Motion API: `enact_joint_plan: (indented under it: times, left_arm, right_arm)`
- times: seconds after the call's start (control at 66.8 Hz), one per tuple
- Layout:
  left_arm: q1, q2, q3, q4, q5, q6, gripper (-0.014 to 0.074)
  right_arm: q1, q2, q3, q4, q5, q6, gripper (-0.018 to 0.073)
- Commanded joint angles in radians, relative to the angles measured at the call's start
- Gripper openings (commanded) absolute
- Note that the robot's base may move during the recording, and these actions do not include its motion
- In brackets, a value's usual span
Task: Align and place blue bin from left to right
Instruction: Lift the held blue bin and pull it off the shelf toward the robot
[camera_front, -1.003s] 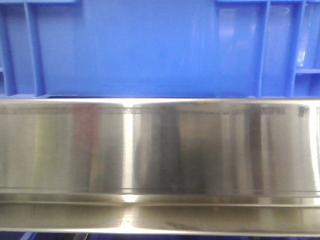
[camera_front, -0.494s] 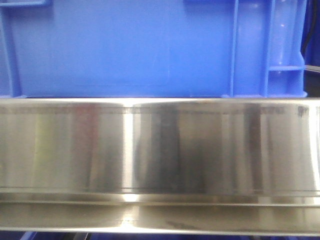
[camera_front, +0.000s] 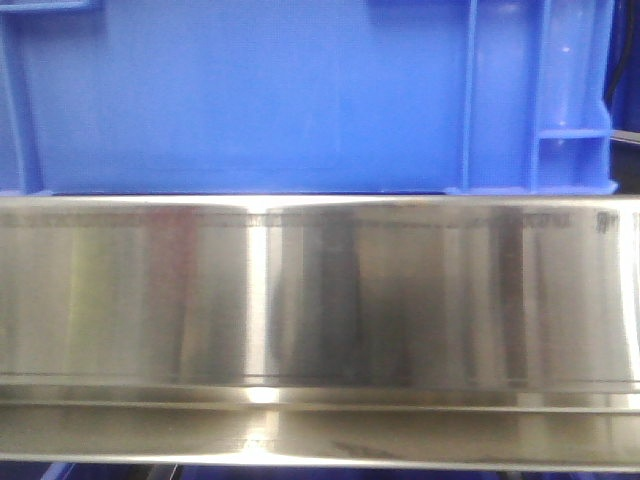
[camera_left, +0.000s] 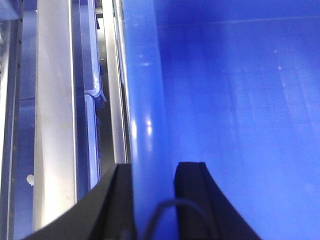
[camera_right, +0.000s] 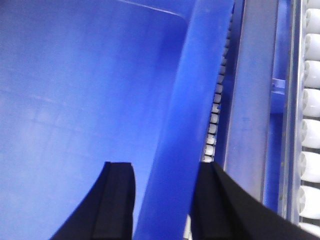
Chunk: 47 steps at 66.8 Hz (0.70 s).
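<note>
Front view: a large bright-blue moulded plastic bin (camera_front: 250, 100) fills the upper part of the frame. Its smooth wall faces the camera, and its ribbed right corner shows near the right edge, with a dark gap beyond. The bin's lower edge lies just along the top of a broad brushed stainless-steel band (camera_front: 320, 300) that spans the whole lower part of the frame. Whether the bin rests on something or is lifted just clear cannot be told.

Left wrist view: the left gripper (camera_left: 155, 172) straddles one bin wall. Its two black fingers (camera_left: 192, 192) are closed against either face of the blue rim, one outside and one inside. Beside the bin run long steel rails (camera_left: 55, 100).

Right wrist view: the right gripper (camera_right: 162, 172) straddles the opposite wall in the same way, and its black fingers (camera_right: 117, 195) appear to be gripping the rim. Just beyond that wall stands a row of white rollers (camera_right: 310, 115).

The step in hand looks like lifting the bin up off the rollers. To do it well:
- Both arms should travel at one pace and one height, so the walls are neither pulled apart nor squeezed together.
- The bin's long wall should run parallel to the steel band throughout.
- The base should clear the rails before any sideways slide.
- The bin should be lifted level, and the fingers should part only once it sits square
</note>
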Motion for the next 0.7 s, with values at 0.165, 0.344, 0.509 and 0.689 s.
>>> enact_joint_plan:
  times: [0.165, 0.344, 0.509, 0.689]
  left_arm:
    - [-0.008, -0.175, -0.01, -0.065, -0.018, -0.001, -0.0111]
    - [-0.031, -0.26, -0.01, -0.061, -0.018, -0.001, -0.0111]
    - [-0.046, -0.309, -0.01, -0.066, -0.018, -0.008, -0.0111]
    - [-0.046, -0.309, -0.01, -0.066, -0.018, -0.008, -0.0111]
  right_arm:
    - [-0.001, -0.129, -0.03, -0.027, -0.029, 0.015, -0.007]
    - [-0.001, -0.198, -0.03, -0.028, -0.029, 0.015, -0.007]
    - [-0.001, -0.252, -0.031, -0.028, -0.043, 0.015, -0.007]
    - [-0.001, -0.273, -0.031, -0.028, -0.055, 0.015, -0.007]
